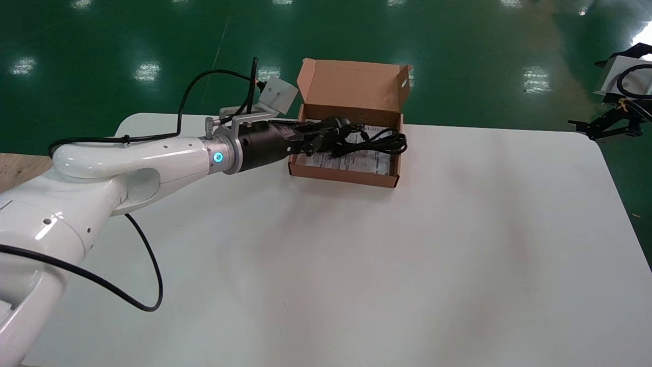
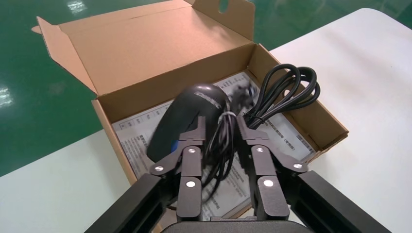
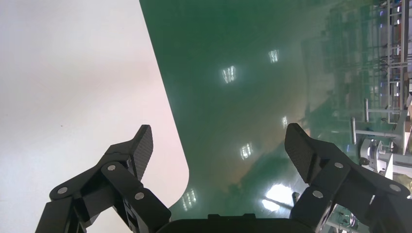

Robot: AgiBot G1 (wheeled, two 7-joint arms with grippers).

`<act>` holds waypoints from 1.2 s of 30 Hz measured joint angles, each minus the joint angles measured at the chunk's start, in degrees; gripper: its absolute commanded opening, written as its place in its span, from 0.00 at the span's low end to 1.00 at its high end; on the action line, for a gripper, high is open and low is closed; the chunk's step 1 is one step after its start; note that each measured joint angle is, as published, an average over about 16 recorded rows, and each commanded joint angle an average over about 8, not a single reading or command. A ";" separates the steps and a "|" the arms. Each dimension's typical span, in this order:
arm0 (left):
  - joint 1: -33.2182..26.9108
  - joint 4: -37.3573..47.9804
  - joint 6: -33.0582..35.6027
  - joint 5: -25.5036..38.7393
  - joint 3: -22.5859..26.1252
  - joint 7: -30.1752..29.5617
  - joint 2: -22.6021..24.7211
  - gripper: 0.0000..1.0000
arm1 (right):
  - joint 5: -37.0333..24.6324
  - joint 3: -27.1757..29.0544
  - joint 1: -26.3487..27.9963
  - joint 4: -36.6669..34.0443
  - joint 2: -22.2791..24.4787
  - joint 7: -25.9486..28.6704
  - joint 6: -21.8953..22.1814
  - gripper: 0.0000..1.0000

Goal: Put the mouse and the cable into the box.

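Left wrist view — left gripper [image 2: 221, 128] clenches coiled black cable [image 2: 286, 92], glossy mouse [image 2: 189, 111] alongside; right gripper's [image 3: 218, 145] fingers [image 3: 141, 145] spread.

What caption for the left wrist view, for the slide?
Left hand shut on the cable, with the mouse alongside, over the open box.

The box [image 1: 351, 176] sits at the table's [image 1: 356, 265] far edge (mouse [image 2: 194, 111] and cable [image 2: 291, 90] over it).
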 measured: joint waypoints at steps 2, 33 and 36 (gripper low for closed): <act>0.28 -0.59 0.35 -0.16 -0.24 -0.11 -0.40 1.00 | 0.40 0.27 -0.45 0.62 0.16 0.50 -0.32 1.00; 14.06 -28.69 20.28 -6.93 -15.38 -2.47 -20.06 1.00 | 19.99 13.60 -24.12 34.44 8.08 25.40 -14.86 1.00; 15.56 -31.76 22.45 -7.67 -17.03 -2.74 -22.20 1.00 | 22.14 15.06 -26.72 38.16 8.96 28.15 -16.45 1.00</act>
